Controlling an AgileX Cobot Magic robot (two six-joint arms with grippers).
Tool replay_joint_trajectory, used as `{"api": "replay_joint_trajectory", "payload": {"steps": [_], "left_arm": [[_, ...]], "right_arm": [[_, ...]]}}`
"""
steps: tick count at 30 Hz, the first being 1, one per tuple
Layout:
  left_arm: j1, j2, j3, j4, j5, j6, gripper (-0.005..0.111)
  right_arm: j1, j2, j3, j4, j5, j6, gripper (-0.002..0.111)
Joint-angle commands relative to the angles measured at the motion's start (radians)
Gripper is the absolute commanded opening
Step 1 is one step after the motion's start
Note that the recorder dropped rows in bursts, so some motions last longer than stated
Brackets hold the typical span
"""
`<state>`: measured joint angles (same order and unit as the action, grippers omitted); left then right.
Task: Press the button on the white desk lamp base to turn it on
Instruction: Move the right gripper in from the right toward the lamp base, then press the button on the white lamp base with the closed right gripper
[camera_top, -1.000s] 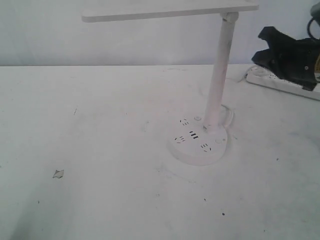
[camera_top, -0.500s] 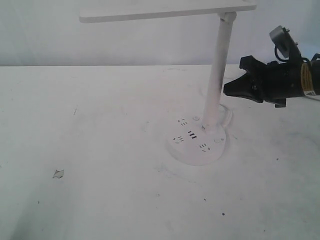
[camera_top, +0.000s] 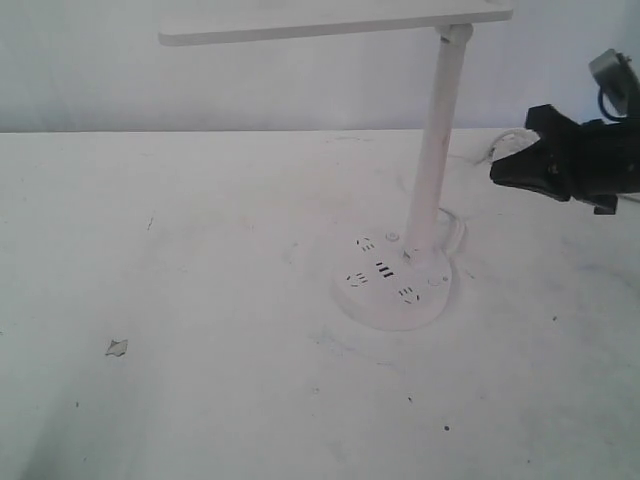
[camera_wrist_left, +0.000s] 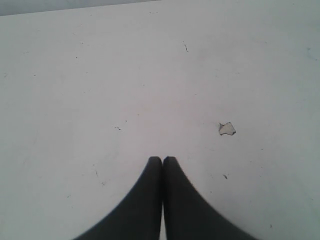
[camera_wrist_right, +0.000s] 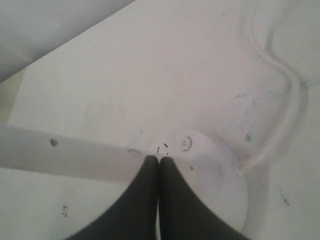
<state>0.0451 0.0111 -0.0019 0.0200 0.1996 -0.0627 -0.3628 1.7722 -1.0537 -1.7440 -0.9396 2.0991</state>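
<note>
The white desk lamp stands right of the table's middle, with a round socketed base (camera_top: 393, 287), a slim pole (camera_top: 436, 150) and a long flat head (camera_top: 335, 20). My right gripper (camera_top: 498, 172) hovers right of the pole, above base height, touching nothing. In the right wrist view its shut fingertips (camera_wrist_right: 159, 159) point down at the base (camera_wrist_right: 215, 175), close to a small round button (camera_wrist_right: 186, 144); the blurred pole (camera_wrist_right: 75, 155) crosses beside them. My left gripper (camera_wrist_left: 162, 159) is shut and empty over bare table, outside the exterior view.
The lamp's white cable (camera_wrist_right: 282, 115) curves away from the base's back. One end of a white power strip (camera_top: 503, 148) shows behind the right gripper. A small chipped spot (camera_top: 117, 347) marks the table at the left, also in the left wrist view (camera_wrist_left: 226, 129).
The right gripper swung in from the back right to beside the pole, then drew back a little to the right. The lamp shifted slightly to the left early on.
</note>
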Motion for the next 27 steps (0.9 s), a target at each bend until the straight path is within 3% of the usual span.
{"api": "replay_joint_trajectory", "payload": {"steps": [1,6,14,22,27], "left_arm": [[0.002,0.001,0.002,-0.004,-0.002,0.0,0.0],[0.002,0.001,0.002,-0.004,-0.002,0.0,0.0],[0.002,0.001,0.002,-0.004,-0.002,0.0,0.0],[0.002,0.001,0.002,-0.004,-0.002,0.0,0.0],[0.002,0.001,0.002,-0.004,-0.002,0.0,0.0]], "right_arm": [[-0.039,0.0,0.052,0.0,-0.078,-0.035,0.0],[0.018,0.0,0.155,0.0,-0.004,-0.119,0.0],[0.15,0.011,0.158,0.0,0.131,-0.175,0.0],[0.182,0.118,0.156,0.0,0.112,-0.136,0.0],[0.137,0.193,0.103,0.0,-0.015,-0.119,0.0]]}}
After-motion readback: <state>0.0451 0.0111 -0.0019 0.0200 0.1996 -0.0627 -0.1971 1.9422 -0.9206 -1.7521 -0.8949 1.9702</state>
